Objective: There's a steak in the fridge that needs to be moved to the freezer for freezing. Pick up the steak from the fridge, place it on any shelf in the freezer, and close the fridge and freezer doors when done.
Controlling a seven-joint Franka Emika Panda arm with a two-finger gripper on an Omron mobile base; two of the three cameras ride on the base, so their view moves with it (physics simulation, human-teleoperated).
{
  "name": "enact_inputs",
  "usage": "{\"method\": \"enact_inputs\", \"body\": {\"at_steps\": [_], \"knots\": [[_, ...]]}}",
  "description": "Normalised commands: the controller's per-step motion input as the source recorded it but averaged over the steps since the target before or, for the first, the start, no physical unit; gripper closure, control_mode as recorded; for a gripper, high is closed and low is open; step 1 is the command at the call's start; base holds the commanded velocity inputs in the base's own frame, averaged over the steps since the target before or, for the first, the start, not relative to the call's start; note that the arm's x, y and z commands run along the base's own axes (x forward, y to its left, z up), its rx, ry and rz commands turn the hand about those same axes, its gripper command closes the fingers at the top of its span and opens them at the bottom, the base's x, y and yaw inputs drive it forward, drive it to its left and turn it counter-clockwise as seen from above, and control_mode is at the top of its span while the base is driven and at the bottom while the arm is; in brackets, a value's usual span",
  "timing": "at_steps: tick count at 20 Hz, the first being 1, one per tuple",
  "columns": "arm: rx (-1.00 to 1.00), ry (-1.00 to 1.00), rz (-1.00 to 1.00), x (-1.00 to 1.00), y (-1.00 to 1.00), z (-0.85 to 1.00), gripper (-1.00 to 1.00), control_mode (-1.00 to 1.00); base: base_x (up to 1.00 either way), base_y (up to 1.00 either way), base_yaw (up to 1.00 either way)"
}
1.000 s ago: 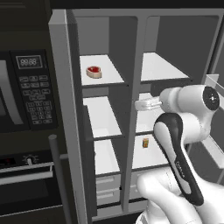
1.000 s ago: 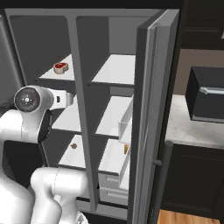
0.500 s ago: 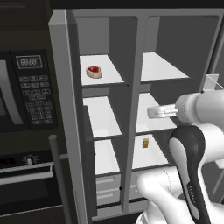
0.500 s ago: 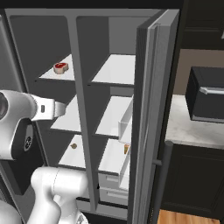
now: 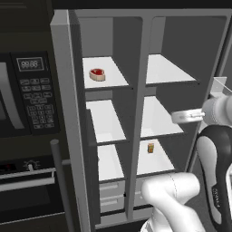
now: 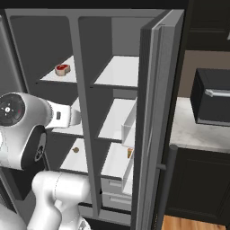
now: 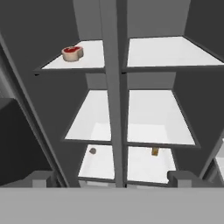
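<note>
My fingers (image 7: 109, 179) stood spread and empty; the flat red pale-rimmed steak (image 7: 72, 53) already rested on the narrow compartment's white top shelf (image 7: 89, 61), both grey doors (image 6: 155, 117) unclosed.

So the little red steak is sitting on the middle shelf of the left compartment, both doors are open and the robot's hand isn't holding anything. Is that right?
Not quite. The steak lies on the top shelf of the left compartment, not the middle one, as the left base view and the hand view both show. The rest stands: both doors are open, and the gripper holds nothing.
</note>
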Motion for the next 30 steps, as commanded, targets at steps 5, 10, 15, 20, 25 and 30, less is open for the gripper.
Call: {"method": "enact_inputs", "body": {"at_steps": [5,10,15,20,25,30], "knots": [[0.0,0.0,-0.07,0.0,-0.09,-0.3,-1.0,-1.0,0.0,0.0,0.0],[0.0,0.02,-0.1,0.02,0.0,-0.14,-1.0,-1.0,0.0,0.0,0.0],[0.0,0.01,-0.02,0.01,0.0,-0.02,-1.0,1.0,-0.06,0.0,-0.03],[0.0,0.0,0.0,0.0,0.0,0.0,-1.0,1.0,-0.47,0.0,0.0],[0.0,0.0,0.0,0.0,0.0,0.0,-1.0,1.0,-0.6,0.0,0.01],[0.0,0.0,0.0,0.0,0.0,0.0,-1.0,1.0,-0.57,0.03,0.01]]}}
